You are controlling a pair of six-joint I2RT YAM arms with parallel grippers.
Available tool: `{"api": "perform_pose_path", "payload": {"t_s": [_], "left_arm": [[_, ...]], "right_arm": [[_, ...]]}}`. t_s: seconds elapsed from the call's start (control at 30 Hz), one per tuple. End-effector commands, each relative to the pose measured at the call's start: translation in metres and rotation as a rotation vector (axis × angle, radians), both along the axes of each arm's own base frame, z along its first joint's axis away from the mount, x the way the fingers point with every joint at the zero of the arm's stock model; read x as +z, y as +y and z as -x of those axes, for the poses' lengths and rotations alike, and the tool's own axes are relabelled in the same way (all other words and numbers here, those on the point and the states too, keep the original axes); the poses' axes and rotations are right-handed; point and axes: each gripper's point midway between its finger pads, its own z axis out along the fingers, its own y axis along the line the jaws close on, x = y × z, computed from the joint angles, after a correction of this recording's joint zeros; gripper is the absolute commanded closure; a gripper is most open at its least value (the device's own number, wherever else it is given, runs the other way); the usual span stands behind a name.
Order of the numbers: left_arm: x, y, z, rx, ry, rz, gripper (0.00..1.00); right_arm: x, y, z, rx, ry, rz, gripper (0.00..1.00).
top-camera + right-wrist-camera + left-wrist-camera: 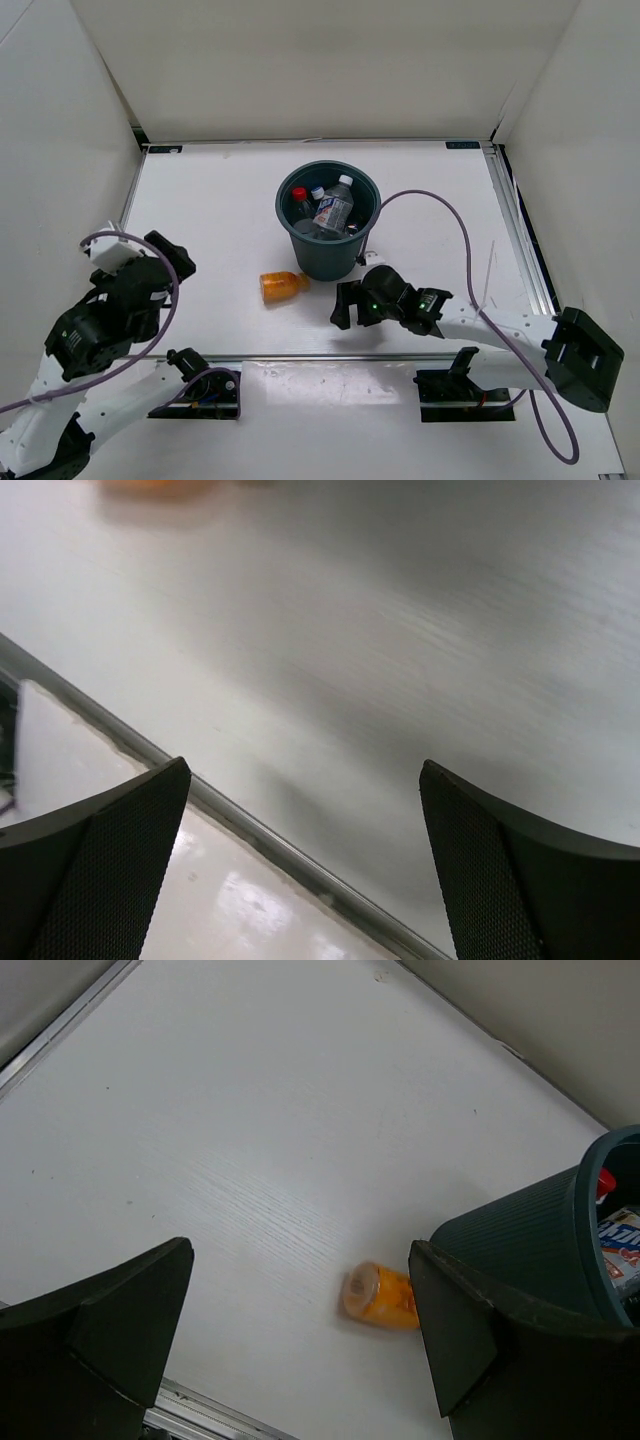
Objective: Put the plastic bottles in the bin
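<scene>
Several clear bottles sit inside the bin. One orange bottle is left, lying on the table at the bin's seven o'clock. The left gripper and right gripper stand spread apart, holding nothing.

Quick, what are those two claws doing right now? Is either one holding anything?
Left gripper: open, holding nothing.
Right gripper: open, holding nothing.

We find several bottles inside the bin; one short bottle lies on the counter just beside its near-left.
</scene>
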Motion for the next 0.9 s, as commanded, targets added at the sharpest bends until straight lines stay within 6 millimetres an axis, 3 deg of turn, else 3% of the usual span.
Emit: {"api": "perform_pose_path", "payload": {"t_s": [0.0,0.03,0.13,0.17,0.3,0.33,0.4,0.43,0.47,0.53,0.63,0.67,0.7,0.73,0.77,0.8,0.87], "left_arm": [[-0.017,0.008,0.015,-0.006,0.04,0.011,0.0],[-0.02,0.009,0.016,0.006,0.032,0.036,0.0],[-0.039,0.005,0.018,0.022,0.031,0.111,0.0],[-0.039,0.0,0.013,0.027,0.006,0.145,0.0],[-0.058,-0.03,-0.006,-0.028,-0.018,0.216,0.0],[-0.05,-0.044,-0.018,-0.05,-0.065,0.264,0.0],[-0.054,-0.059,-0.029,-0.074,-0.064,0.277,0.0],[-0.066,-0.069,-0.038,-0.078,-0.028,0.253,0.0],[-0.061,-0.08,-0.047,-0.104,-0.044,0.257,0.0],[-0.076,-0.097,-0.063,-0.128,0.005,0.192,0.0],[-0.078,-0.129,-0.086,-0.222,0.014,0.18,0.0],[-0.093,-0.139,-0.095,-0.251,0.058,0.177,0.0],[-0.089,-0.137,-0.112,-0.247,0.031,0.22,0.0],[-0.109,-0.154,-0.11,-0.358,0.096,0.279,0.0],[-0.115,-0.153,-0.114,-0.377,0.098,0.323,0.0],[-0.121,-0.136,-0.125,-0.345,0.085,0.345,0.0],[-0.129,-0.135,-0.13,-0.414,0.049,0.398,0.0]], "right_arm": [[0.062,0.031,-0.024,-0.031,-0.147,-0.138,0.01],[0.08,0.041,-0.026,-0.016,-0.177,-0.158,0.01],[0.102,0.047,-0.037,-0.03,-0.242,-0.127,0.01],[0.122,0.051,-0.039,-0.027,-0.267,-0.132,0.01],[0.149,0.05,-0.049,-0.044,-0.315,-0.097,0.0],[0.151,0.049,-0.051,-0.047,-0.321,-0.075,0.0],[0.153,0.037,-0.053,-0.072,-0.322,-0.02,0.0],[0.164,0.034,-0.054,-0.084,-0.334,-0.025,0.0],[0.163,0.029,-0.054,-0.092,-0.335,-0.01,0.0],[0.172,0.017,-0.052,-0.102,-0.35,0.004,0.0],[0.184,0.004,-0.048,-0.106,-0.365,0.005,0.0],[0.186,0.001,-0.046,-0.106,-0.365,0.005,0.0],[0.195,-0.001,-0.046,-0.102,-0.384,-0.013,0.0],[0.195,-0.005,-0.045,-0.089,-0.394,0.001,0.0],[0.195,-0.006,-0.045,-0.083,-0.399,0.006,0.0],[0.197,-0.011,-0.044,-0.085,-0.409,0.014,0.0],[0.198,-0.016,-0.044,-0.088,-0.419,0.027,0.0]]}}
